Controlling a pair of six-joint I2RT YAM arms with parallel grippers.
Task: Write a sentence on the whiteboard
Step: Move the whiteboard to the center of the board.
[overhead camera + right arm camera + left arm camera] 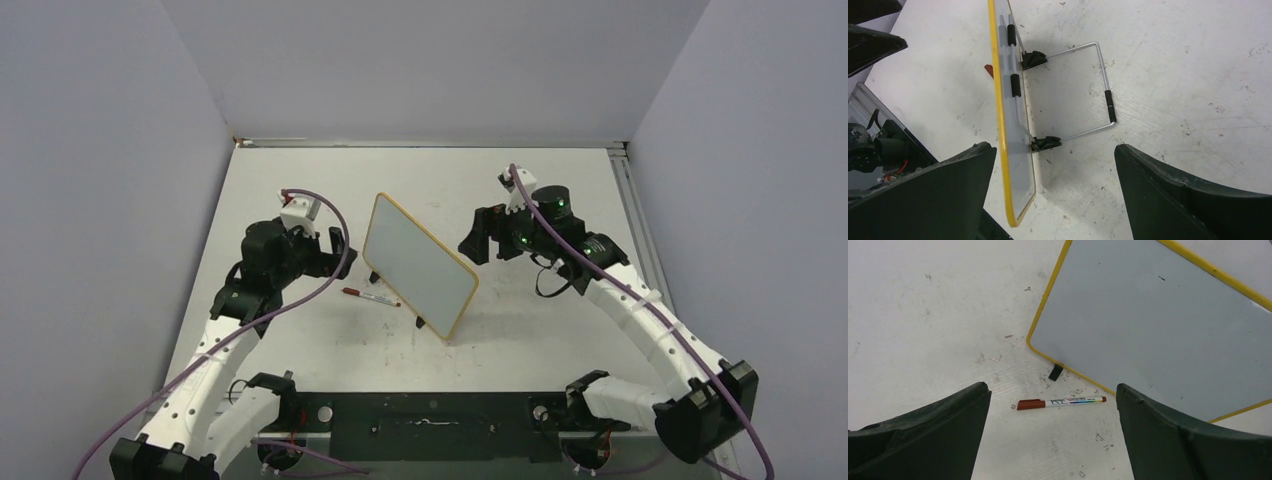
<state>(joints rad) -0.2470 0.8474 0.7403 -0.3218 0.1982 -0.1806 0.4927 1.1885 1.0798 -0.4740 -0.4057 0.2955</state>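
Left end effector [1050, 390] spread | right end effector [1054, 147] spread | glossy yellow-rimmed whiteboard [1158, 320] on wire stand [1104, 70]

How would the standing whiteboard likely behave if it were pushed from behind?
The whiteboard would probably tip forward or skid readily: it leans on only a thin wire stand on the smooth table. Edge-on it looks thin and flat, so it is likely stiff and fairly light. Its glossy face may be slippery to pinch.

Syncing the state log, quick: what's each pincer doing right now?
Left pincer: open, holding nothing; marker lies loose below it.
Right pincer: open, holding nothing.
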